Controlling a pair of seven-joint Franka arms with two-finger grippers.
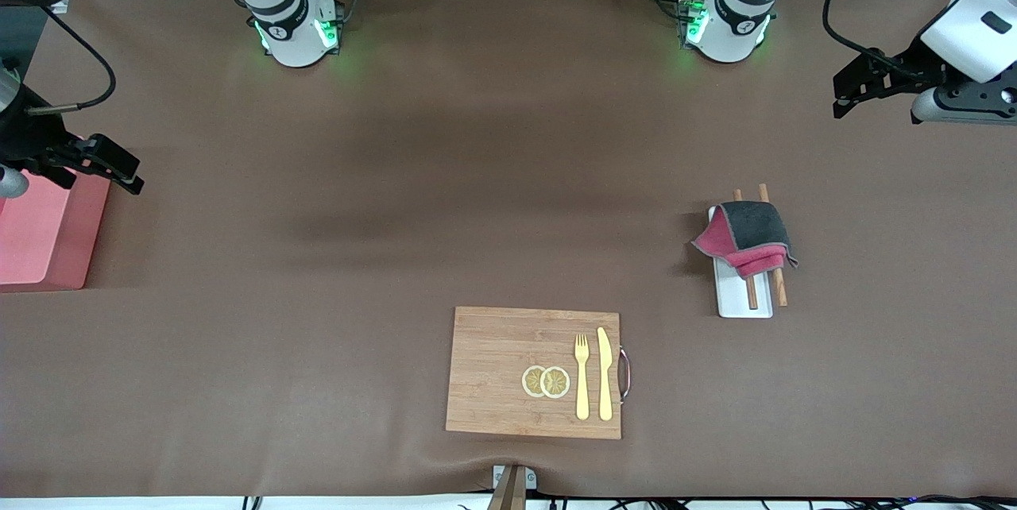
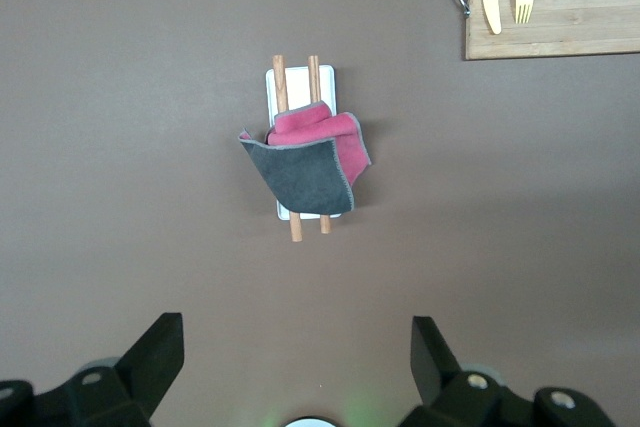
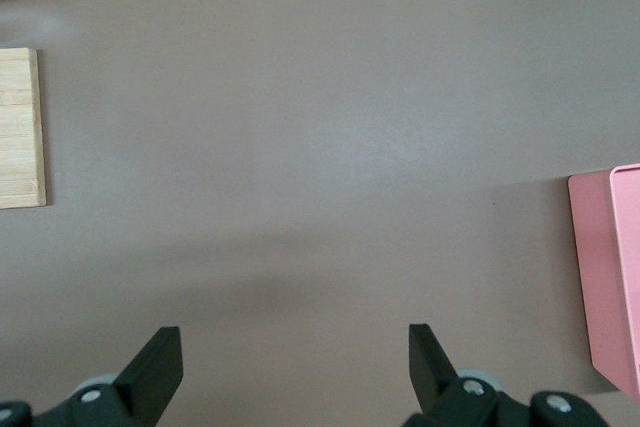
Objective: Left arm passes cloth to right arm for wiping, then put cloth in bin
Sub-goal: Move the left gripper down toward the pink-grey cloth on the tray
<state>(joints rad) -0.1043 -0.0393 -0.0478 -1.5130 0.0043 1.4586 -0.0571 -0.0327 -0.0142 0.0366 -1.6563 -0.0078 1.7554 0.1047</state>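
Observation:
The cloth [image 1: 747, 238], dark grey on top with a crimson-pink fold showing, lies crumpled on a small white tray [image 1: 743, 302], toward the left arm's end of the table. It also shows in the left wrist view [image 2: 305, 169]. The salmon-pink bin [image 1: 40, 232] stands at the right arm's end of the table, and its wall shows in the right wrist view [image 3: 608, 277]. My left gripper [image 1: 842, 95] is open and empty, up in the air over bare table at the left arm's end [image 2: 297, 349]. My right gripper [image 1: 127, 172] [image 3: 295, 349] is open and empty, up beside the bin.
Two wooden sticks [image 1: 751, 291] lie on the white tray under the cloth. A wooden cutting board [image 1: 508, 371] with a yellow fork [image 1: 581, 379], a knife [image 1: 605, 375] and lemon slices [image 1: 546, 381] lies nearer to the front camera than the cloth.

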